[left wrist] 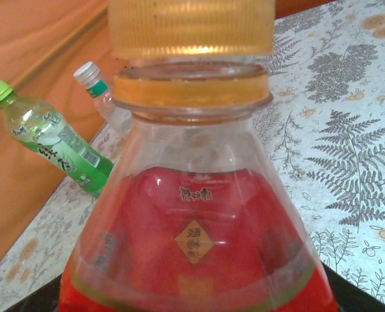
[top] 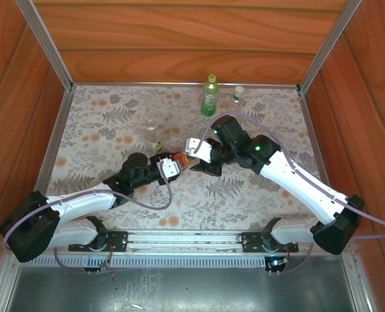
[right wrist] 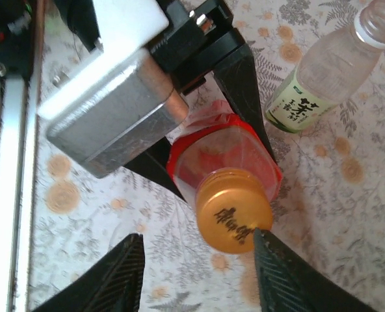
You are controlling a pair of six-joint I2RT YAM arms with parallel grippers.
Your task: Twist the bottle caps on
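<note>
The right pincer (right wrist: 196,250) stands spread around the orange cap (right wrist: 233,218), which sits short of the neck ring on the red bottle (right wrist: 212,153) pinched by the left pincer (top: 176,162) at mid-bench (right wrist: 348,214), so an off-centre squeeze could tilt the cap and cross its threads.

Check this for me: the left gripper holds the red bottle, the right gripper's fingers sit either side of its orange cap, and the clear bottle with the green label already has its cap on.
One thing is wrong: the clear bottle with the green label has no cap, and the right wrist view shows its neck open. The rest stands: the left gripper holds the red bottle, and the right gripper has its fingers either side of the orange cap.
</note>
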